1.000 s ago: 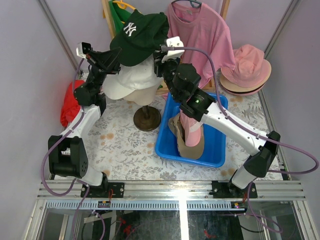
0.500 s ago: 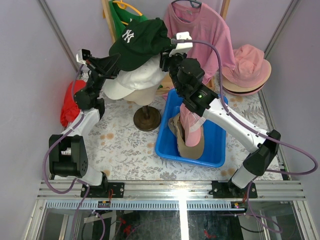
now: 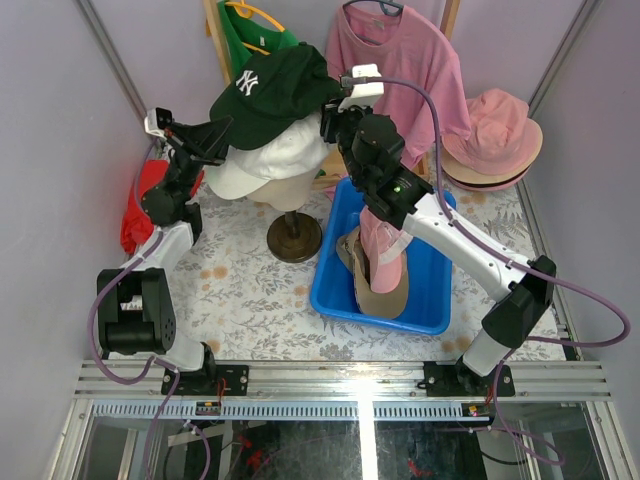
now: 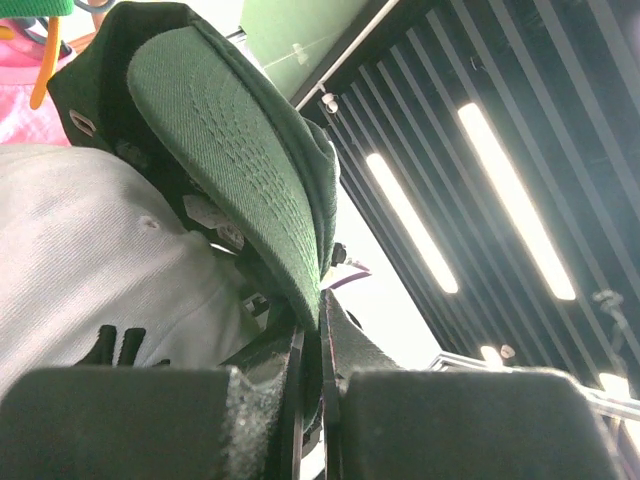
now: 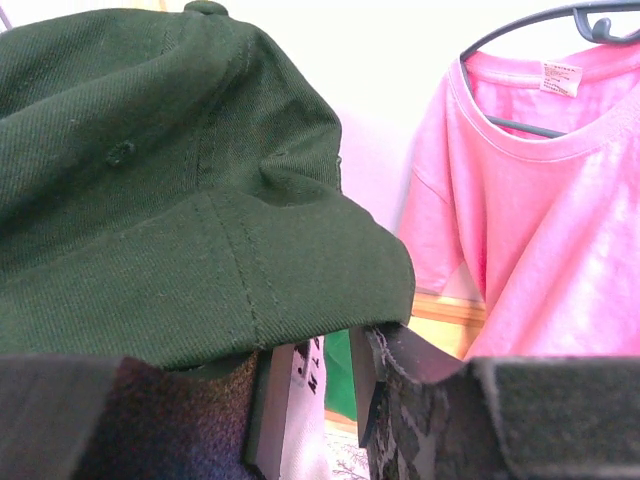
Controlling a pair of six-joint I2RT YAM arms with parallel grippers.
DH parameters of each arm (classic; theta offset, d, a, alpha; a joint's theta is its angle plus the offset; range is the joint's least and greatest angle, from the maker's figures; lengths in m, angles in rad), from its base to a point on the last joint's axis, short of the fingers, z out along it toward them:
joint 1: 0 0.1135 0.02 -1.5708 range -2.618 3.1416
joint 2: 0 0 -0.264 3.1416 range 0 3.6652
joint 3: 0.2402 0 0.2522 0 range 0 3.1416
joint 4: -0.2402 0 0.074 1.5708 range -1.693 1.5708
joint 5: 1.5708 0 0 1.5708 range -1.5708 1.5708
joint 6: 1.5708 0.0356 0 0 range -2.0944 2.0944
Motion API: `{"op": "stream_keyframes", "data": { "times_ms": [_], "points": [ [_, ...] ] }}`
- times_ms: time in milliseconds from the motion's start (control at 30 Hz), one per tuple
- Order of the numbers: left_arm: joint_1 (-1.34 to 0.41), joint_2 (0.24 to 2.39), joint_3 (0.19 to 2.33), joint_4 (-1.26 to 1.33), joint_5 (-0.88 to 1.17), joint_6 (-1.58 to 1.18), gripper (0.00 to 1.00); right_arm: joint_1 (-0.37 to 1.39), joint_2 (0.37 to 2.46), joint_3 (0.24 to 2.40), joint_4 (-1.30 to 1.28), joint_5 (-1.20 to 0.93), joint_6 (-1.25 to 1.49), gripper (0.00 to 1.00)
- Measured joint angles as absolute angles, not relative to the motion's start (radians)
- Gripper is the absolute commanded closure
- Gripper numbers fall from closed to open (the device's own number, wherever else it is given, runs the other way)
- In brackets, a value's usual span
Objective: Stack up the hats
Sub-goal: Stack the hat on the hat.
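The left gripper [image 4: 311,372] pinches the brim and the right gripper [image 5: 310,370] clamps the rear edge of the dark green cap [image 3: 270,90], held over the white cap [image 3: 262,162] at far left; hats [image 3: 380,270] in the blue bin [image 3: 432,290] lie one on the other.

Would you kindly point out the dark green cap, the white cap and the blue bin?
dark green cap [image 3: 285,80]: top external view, its crown.
white cap [image 3: 288,150]: top external view, its crown.
blue bin [image 3: 428,292]: top external view, bare inner floor.
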State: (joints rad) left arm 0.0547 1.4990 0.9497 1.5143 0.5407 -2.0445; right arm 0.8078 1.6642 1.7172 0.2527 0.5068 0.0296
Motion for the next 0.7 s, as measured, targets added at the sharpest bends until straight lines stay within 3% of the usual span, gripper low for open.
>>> {"op": "stream_keyframes", "data": {
  "times_ms": [700],
  "points": [
    [0.088, 1.473, 0.871, 1.519, 0.610, -2.045, 1.00, 0.786, 1.555, 1.544, 0.255, 0.506, 0.043, 0.65]
  ]
}}
